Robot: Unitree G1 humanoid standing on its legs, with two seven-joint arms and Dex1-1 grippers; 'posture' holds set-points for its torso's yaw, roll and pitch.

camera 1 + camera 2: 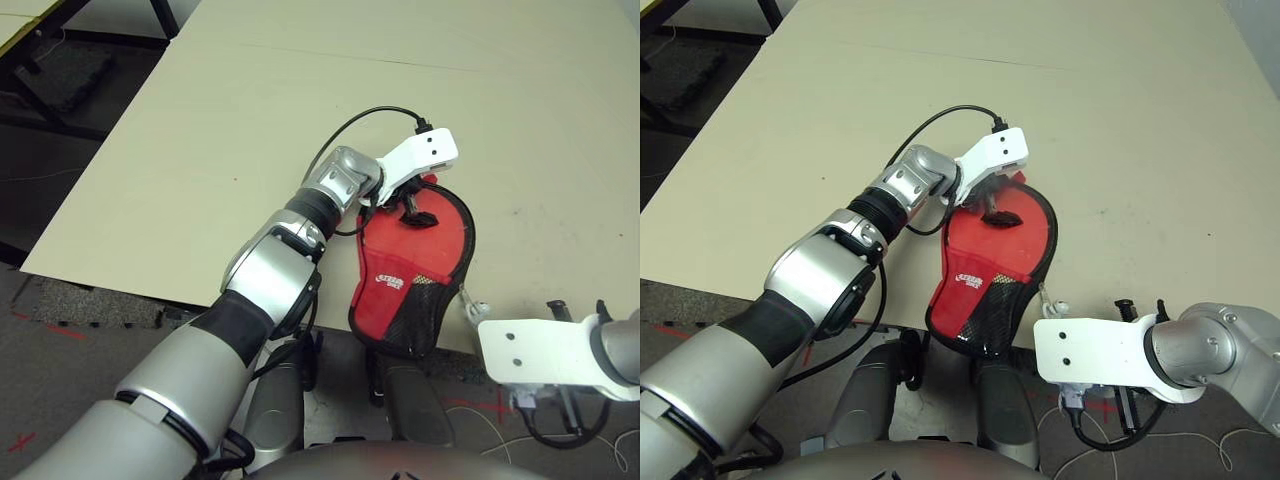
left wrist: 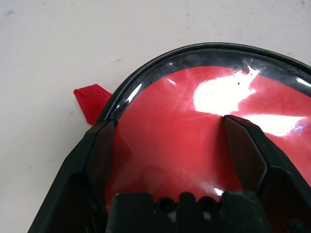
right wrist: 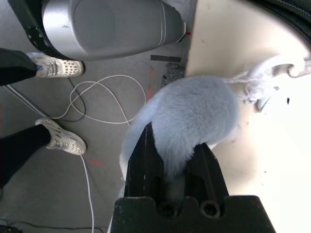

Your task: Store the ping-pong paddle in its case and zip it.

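Note:
The red case (image 1: 405, 285), with its black mesh pocket and white logo, lies at the table's front edge, and its narrow end hangs over that edge. At its far end the ping-pong paddle's glossy red face (image 2: 184, 145) shows inside the case's black rim. My left gripper (image 2: 167, 128) is open, its fingers (image 2: 245, 145) spread and resting on that red face. A red fabric tab (image 2: 92, 102) sticks out beside the rim. My right gripper (image 3: 172, 141), low off the table's front right edge, is shut on a pale grey furry plush thing with a white cord (image 3: 255, 80).
The beige table (image 1: 300, 100) stretches away behind the case. A black cable (image 1: 350, 125) loops from my left wrist. Below the table edge are my grey leg (image 3: 107, 26), floor cables (image 3: 97, 104) and a person's shoes (image 3: 60, 138).

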